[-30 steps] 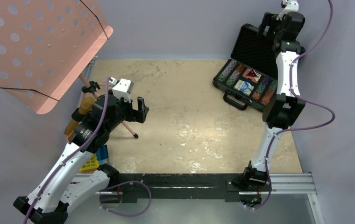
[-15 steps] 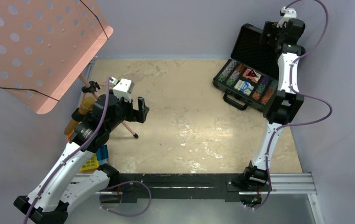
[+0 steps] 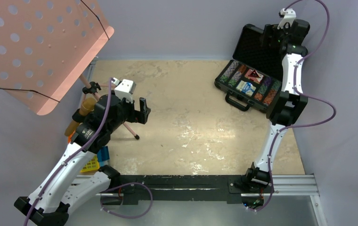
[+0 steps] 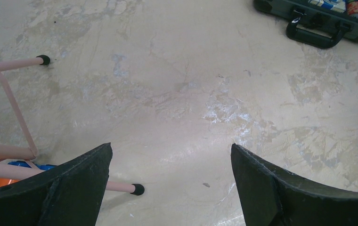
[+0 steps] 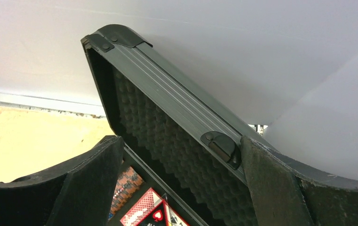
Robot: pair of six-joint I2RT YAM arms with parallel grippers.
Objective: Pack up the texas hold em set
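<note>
A: Location of the briefcase (image 3: 255, 49)?

B: Far right corner of the table (image 3: 182, 99), close to the back wall. Lid up, foam lining (image 5: 167, 141) facing the room, handle (image 3: 237, 101) toward the middle of the table.

A: Contents?

B: Rows of coloured chips (image 3: 231, 71) down both sides of the base. Between them a blue and white deck (image 3: 246, 87) and a pinkish-red piece (image 3: 254, 74) with a dark triangle on it. Corner of a red-patterned deck (image 5: 144, 209) at the bottom of the right wrist view, just below the foam.

A: State of the right gripper (image 3: 269, 33)?

B: Spread wide, holding nothing. Raised high by the lid's top edge, nearer its left corner, aimed at the lid's rim. Touching or not, cannot tell.

A: And the left gripper (image 3: 142, 110)?

B: Also wide apart, empty. Held over bare table on the left side, well apart from the briefcase and near a leg (image 4: 17, 66) of the pink perforated music stand (image 3: 40, 52).

A: Anything else worth logging?

B: Yellow crate (image 3: 91, 165) and blue crate (image 3: 103, 153) at the near left edge, partly hidden behind the left arm.
</note>
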